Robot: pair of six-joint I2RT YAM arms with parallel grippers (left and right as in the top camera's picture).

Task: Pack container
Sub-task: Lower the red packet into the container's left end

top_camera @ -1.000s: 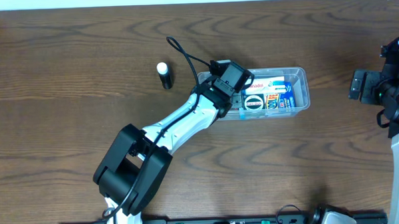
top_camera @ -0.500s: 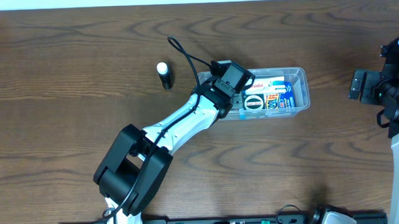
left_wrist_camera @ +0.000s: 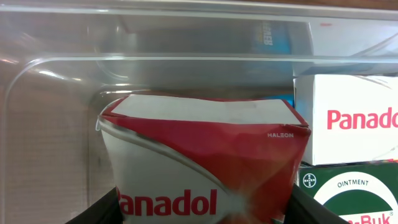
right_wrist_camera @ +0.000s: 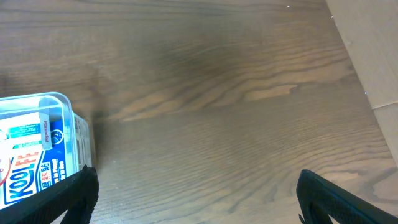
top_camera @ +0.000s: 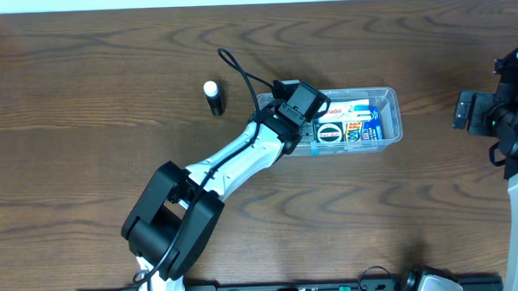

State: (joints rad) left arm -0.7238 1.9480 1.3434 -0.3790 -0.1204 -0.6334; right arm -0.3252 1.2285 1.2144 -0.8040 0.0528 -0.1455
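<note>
While packing, leaves white-capped bottle (top_camera: 213,97) upper left on bench (top_camera: 85,126), not yet stowed. Mid-frame, clamps left tool (left_wrist_camera: 199,214) on red Panadol box (left_wrist_camera: 205,155), holding it low inside container (top_camera: 395,115), probably to seat it beside white Panadol box (left_wrist_camera: 354,118). Far right, rests right tool (right_wrist_camera: 196,196) spread open and empty, well apart, seemingly to avoid crowding.

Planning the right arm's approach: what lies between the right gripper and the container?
Nothing but bare wooden table separates the right gripper from the container; the overhead view shows that stretch clear.
</note>
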